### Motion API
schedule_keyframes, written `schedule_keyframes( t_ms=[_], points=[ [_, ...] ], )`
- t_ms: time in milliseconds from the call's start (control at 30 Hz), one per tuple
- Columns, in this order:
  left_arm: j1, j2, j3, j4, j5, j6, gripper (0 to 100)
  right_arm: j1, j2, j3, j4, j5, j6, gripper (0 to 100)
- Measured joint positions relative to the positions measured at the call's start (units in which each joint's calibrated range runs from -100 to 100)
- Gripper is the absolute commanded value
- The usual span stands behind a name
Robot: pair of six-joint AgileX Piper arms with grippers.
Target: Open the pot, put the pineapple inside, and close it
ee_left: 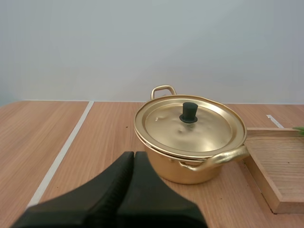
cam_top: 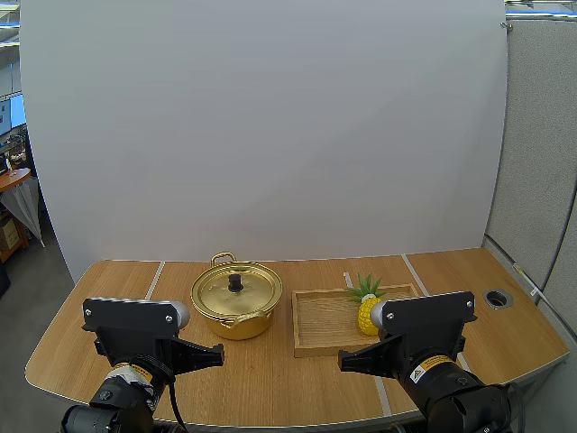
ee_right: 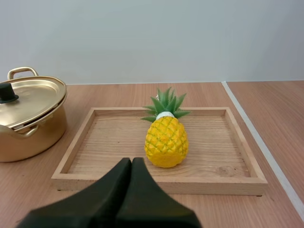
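Pineapple, yellow toy with a green leaf crown (ee_right: 166,141): lies on its side near the middle of the shallow rectangular wooden tray (ee_right: 156,183), crown towards the back.

Layout, high view: tray (cam_top: 320,347) sits on the light wooden table (cam_top: 270,388) just beside the round gold metal pot (cam_top: 236,307), at the pot's 3 o'clock. Whether the two touch, I cannot tell. Pineapple (cam_top: 364,316) is partly behind the right arm. The gold lid (cam_top: 248,290) is seated on the pot, its small black knob (cam_top: 235,282) at centre. The pot's loop handles are at about 12 and 6 o'clock.

Left claw (cam_top: 221,358): at the pot's 7 o'clock, apart from it, fingers pressed together into one wedge, nothing held. From its wrist the left claw (ee_left: 134,156) points at the pot (ee_left: 190,166), with the lid (ee_left: 209,133) and knob (ee_left: 189,112) beyond it.

Right claw (cam_top: 341,363): at the tray's 6 o'clock, likewise closed on nothing. From its wrist the right claw (ee_right: 131,160) points at the pineapple.

Status, judged: nothing started; lid-off is the first step.

Risks, judged:
- The knob is small, so an off-centre pinch could slip or tilt the lid and shove the pot towards the tray.
- The pineapple's body is rounded, so a grip off its widest part may squeeze it out.
- The crown may stand above the rim and keep the lid from seating.
- Both arms work near the pot and could meet over it.
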Motion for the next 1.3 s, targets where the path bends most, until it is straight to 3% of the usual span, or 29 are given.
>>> schedule_keyframes(
  t_ms=[367, 800, 1100, 1300],
  points=[
    [0.0, 0.0, -1.58, 0.0, 3.45, 0.0, 1, 0.0, 0.0, -0.52, 2.41, 2.08, 0.0, 0],
    [0.0, -0.12, -21.0, 0.45, 14.0, 2.59, 1, 0.0, -0.23, -19.7, 1.18, 14.79, 0.0, 0],
    [0.0, -0.22, -30.77, 0.78, 26.34, 2.79, 1, 0.0, -0.31, -32.65, 1.18, 32.5, 0.0, 0],
    [0.0, -0.22, -39.87, 1.03, 39.75, 2.98, 1, 0.0, -0.31, -42.48, 1.18, 52.33, 0.0, 0]
  ],
)
